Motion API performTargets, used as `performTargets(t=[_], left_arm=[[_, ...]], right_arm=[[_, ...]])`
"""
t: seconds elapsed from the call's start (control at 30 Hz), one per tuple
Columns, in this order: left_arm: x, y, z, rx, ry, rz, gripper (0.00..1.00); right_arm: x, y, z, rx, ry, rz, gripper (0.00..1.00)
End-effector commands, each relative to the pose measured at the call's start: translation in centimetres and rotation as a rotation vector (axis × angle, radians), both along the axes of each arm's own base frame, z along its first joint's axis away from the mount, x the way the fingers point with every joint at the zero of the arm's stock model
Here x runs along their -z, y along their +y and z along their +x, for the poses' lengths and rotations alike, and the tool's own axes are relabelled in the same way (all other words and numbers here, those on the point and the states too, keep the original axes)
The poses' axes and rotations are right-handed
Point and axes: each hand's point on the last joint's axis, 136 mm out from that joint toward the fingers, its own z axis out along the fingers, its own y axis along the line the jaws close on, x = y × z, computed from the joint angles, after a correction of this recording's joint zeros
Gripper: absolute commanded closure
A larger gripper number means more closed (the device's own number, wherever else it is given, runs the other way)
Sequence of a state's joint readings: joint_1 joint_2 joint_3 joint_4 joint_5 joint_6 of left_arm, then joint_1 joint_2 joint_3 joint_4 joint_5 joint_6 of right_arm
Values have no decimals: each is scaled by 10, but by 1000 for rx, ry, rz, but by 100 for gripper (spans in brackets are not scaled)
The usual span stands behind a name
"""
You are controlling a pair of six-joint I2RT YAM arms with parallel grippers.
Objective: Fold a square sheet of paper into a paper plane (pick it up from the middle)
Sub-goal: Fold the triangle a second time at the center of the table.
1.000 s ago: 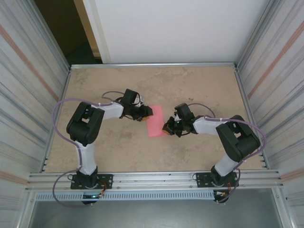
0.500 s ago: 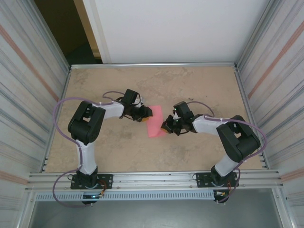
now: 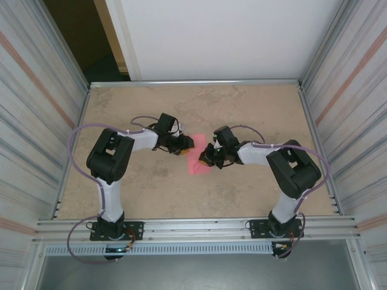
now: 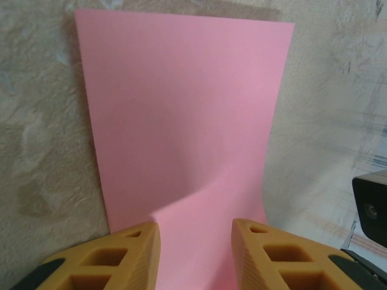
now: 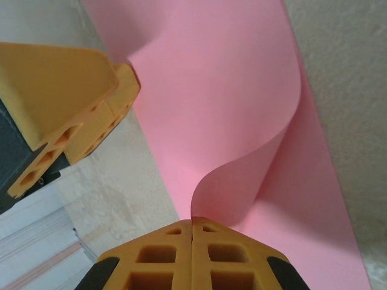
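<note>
My right end effector (image 3: 207,159) is closed tight, its two orange fingertips (image 5: 211,241) pressed flush together on an edge of the square sheet of paper (image 3: 198,161). In the right wrist view that pinched edge curls up in a smooth wave off more pink paper lying flat beneath it. My left end effector (image 3: 184,145) is partly open: its orange fingers (image 4: 109,260) stand apart with a clear gap, and the pink paper runs into that gap. I cannot tell whether either finger touches the paper, and I can make out no grip on it. The sheet lies on the table (image 3: 254,103) near the middle, between my two end effectors, and reads as a rectangle longer than it is wide, with its far edge and both far corners flat on the mottled beige surface. Close to the left fingers a shallow ridge lifts in the paper. From above, both arms reach inward and their end effectors face each other across the sheet, the left at its far left edge, the right at its near right side.
</note>
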State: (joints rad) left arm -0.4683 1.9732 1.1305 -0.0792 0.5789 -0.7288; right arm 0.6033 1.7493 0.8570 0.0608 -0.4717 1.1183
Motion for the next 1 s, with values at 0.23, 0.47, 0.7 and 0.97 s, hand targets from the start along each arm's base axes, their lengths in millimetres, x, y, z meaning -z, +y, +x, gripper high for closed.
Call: performTargets(t=[0.23,0.47,0.7,0.97], left_arm=[[29,11,-15,10,69,85,65],[32,12,-15,5,75,93,68],[34,13,-17,5,82,100,69],[34,13,-16,3,81,99,70]], right_arm=[[4,13,12,15,-21,7,97],[3,18,20,17,-55,30,97],[10,18,20,19,-42,18,98],[10,20,24,23,-55,23,98]])
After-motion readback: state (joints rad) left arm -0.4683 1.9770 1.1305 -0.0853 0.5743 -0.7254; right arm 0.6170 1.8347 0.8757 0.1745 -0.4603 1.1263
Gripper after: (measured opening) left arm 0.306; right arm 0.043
